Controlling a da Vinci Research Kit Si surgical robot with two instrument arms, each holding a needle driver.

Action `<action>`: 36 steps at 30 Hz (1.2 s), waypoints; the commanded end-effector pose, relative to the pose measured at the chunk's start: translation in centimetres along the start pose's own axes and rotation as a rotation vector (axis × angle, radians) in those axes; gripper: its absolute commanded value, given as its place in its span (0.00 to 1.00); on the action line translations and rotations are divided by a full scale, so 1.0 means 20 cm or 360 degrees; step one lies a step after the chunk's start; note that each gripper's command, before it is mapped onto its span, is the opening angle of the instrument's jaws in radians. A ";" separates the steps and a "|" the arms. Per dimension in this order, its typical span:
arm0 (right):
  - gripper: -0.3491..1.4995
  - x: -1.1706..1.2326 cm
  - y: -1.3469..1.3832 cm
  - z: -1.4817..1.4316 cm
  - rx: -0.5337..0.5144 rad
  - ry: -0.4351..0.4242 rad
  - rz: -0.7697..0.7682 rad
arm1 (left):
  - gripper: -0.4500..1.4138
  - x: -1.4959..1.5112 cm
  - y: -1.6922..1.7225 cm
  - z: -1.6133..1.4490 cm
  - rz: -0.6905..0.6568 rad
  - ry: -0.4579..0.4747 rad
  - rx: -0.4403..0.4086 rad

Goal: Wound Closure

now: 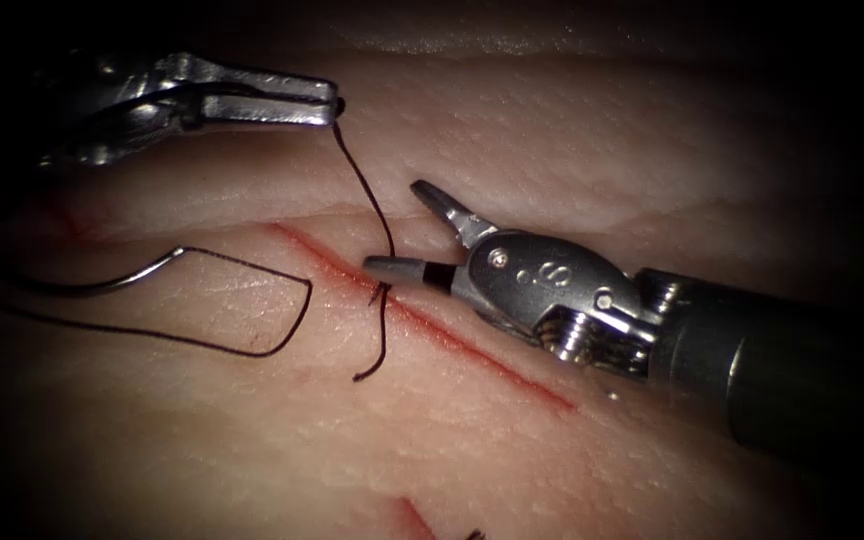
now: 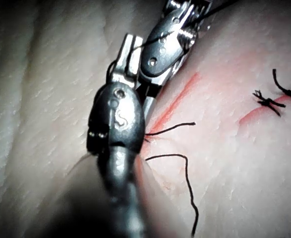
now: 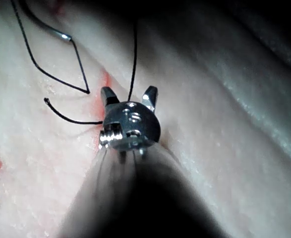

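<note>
Left tool (image 1: 330, 103): its fingers are pressed together on the thread (image 1: 367, 195), right at the tips; it holds nothing else

Needle (image 1: 102, 285): it lies flat on the tissue (image 1: 572, 150), below the left tool's fingers and well apart from them, on the left side of the cut (image 1: 432, 330); no tool holds it and it is not in the tissue

Needle's way: its long curve runs left to right, bowed downward; the end with the thread on it (image 1: 180, 249) points right and a little up, toward the cut; I cannot see the sharp end

Loose loop: from the needle the thread runs right, bends back near the cut and trails off to the left

Held thread: it drops from the left fingers down to the cut and goes in beside the lower finger of the right tool; a short loose tail (image 1: 377, 350) hangs past the cut

Right tool (image 1: 407, 235): its fingers are wide open like a V and hold nothing; the thread passes between them

Step, as I judge it: a stitch is already through and the thread is held up tight; the open fingers sit around it

Next move calls for: a gentle, careful close or a slow pull, so the thread does not tear the tissue

Old stitches (image 2: 266, 101): dark knots sit on another, separate cut
</note>
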State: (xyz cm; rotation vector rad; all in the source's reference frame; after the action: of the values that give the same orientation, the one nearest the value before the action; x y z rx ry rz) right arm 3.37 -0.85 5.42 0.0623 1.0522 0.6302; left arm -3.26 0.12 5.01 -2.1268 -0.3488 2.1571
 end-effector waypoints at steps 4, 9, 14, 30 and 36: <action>0.84 0.004 -0.002 0.015 0.0035 0.0036 -0.0012 | 0.00 0.000 0.001 0.004 0.0002 -0.0005 -0.0013; 0.81 0.006 -0.002 0.022 0.0048 0.0051 -0.0014 | 0.00 0.001 0.003 0.004 0.0003 -0.0002 -0.0021; 0.80 0.006 0.000 0.025 0.0041 0.0051 -0.0013 | 0.00 0.004 0.007 0.003 0.0013 0.0001 -0.0032; 0.77 0.001 -0.002 0.036 0.0009 0.0059 -0.0036 | 0.00 0.007 0.011 0.004 0.0022 -0.0001 -0.0041; 0.71 0.000 -0.002 0.035 0.0021 0.0043 -0.0042 | 0.00 0.008 0.014 0.005 0.0032 -0.0007 -0.0050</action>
State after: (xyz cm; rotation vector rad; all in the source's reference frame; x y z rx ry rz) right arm 3.89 -0.76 5.77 0.0520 1.0789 0.6039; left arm -3.28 -0.14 4.73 -2.1497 -0.3706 2.1831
